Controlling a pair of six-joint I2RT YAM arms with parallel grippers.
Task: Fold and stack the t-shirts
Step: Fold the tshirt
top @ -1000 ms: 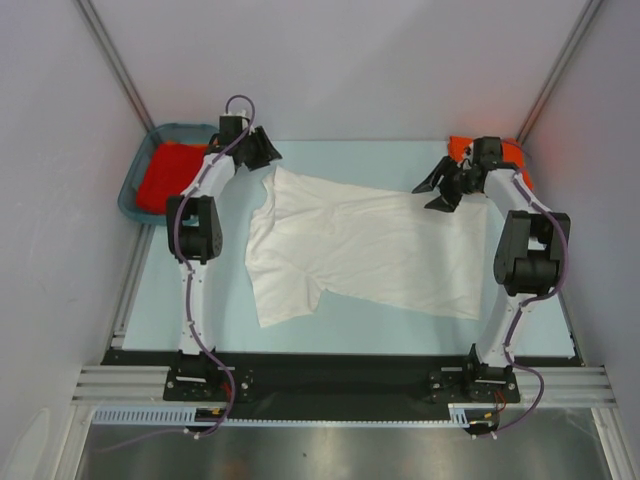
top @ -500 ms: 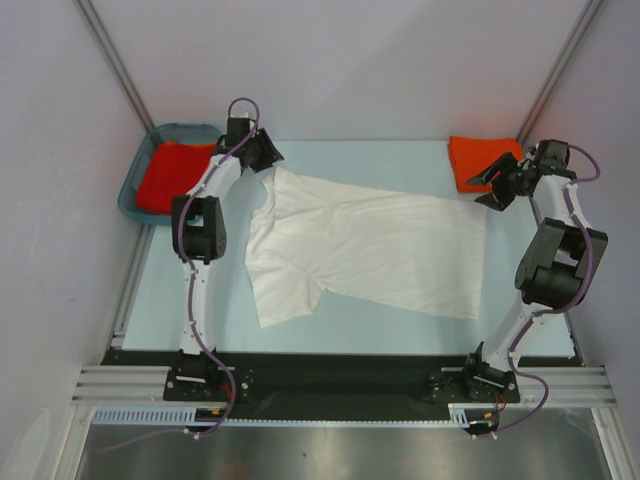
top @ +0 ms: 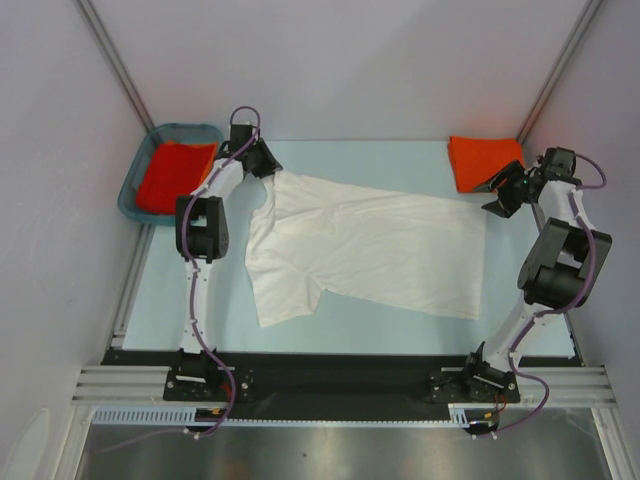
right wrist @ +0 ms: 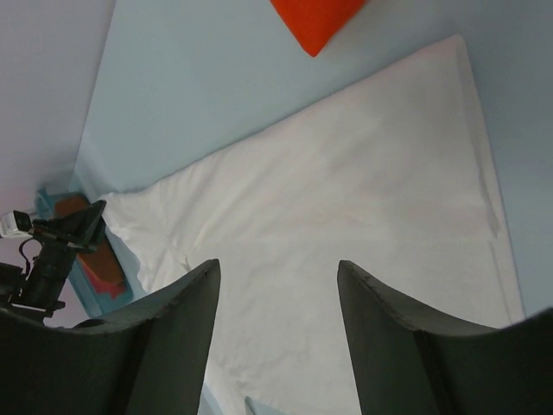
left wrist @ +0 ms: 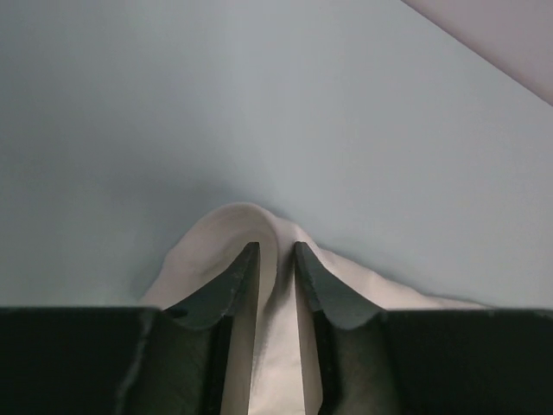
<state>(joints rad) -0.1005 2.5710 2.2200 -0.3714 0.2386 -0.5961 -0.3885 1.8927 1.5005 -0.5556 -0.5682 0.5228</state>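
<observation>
The white t-shirt (top: pixel 365 245) lies spread flat on the pale blue table, plain side up. My left gripper (top: pixel 268 166) is closing on the shirt's far left corner; the left wrist view shows a fold of white cloth (left wrist: pixel 276 303) between the still-parted fingers. My right gripper (top: pixel 497 198) is open and empty, raised beside the shirt's far right corner. In the right wrist view the white shirt (right wrist: pixel 346 225) fills the scene below the spread fingers. A folded orange-red t-shirt (top: pixel 483 160) lies at the far right. Another orange-red t-shirt (top: pixel 172 176) fills the teal basket.
The teal plastic basket (top: pixel 135 170) stands off the table's far left corner, also in the right wrist view (right wrist: pixel 82 259). Grey walls close in on both sides and behind. Bare blue table (top: pixel 360 155) shows beyond the shirt.
My right gripper has swung out to the right, uncovering the folded orange-red shirt. The left gripper stays at the far left corner.
</observation>
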